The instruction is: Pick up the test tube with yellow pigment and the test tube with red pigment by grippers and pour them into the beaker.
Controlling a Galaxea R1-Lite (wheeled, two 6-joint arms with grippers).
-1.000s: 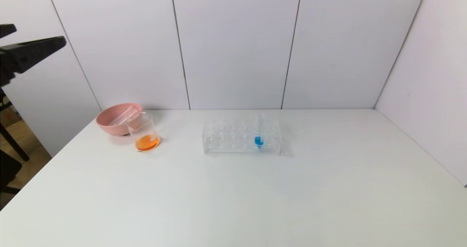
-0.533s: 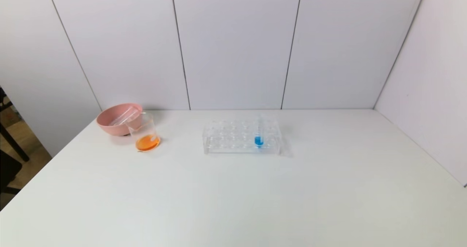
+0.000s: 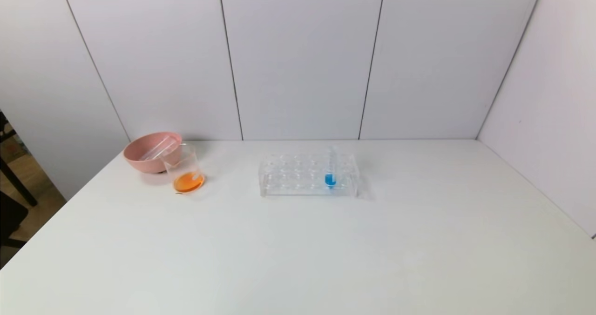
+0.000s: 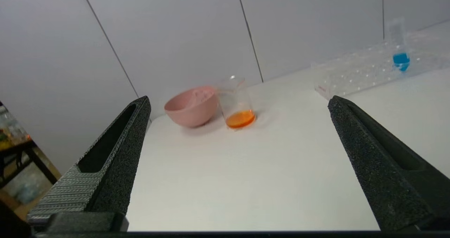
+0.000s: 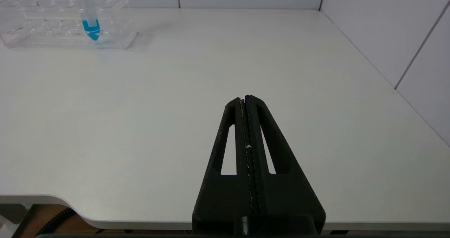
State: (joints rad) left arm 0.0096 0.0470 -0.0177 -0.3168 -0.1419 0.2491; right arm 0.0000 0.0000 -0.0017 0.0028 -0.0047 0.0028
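Orange liquid covers the bottom of the beaker [image 4: 236, 104] beyond the left gripper's [image 4: 239, 102] wide-spread, empty jaws; right gripper [image 5: 245, 98] clenched, empty.

The near and right parts of the white table [image 3: 326, 259] lay bare. Obstacles stood only far back: the pink bowl [image 3: 150, 153] touching the beaker [image 3: 185, 170] at far left, the tube rack [image 3: 298, 175] mid-table.

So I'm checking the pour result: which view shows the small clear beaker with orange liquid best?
The left wrist view: the small clear beaker stands side-on, lip and orange layer plain, beside the pink bowl. The head view shows it smaller; the right wrist view misses it.
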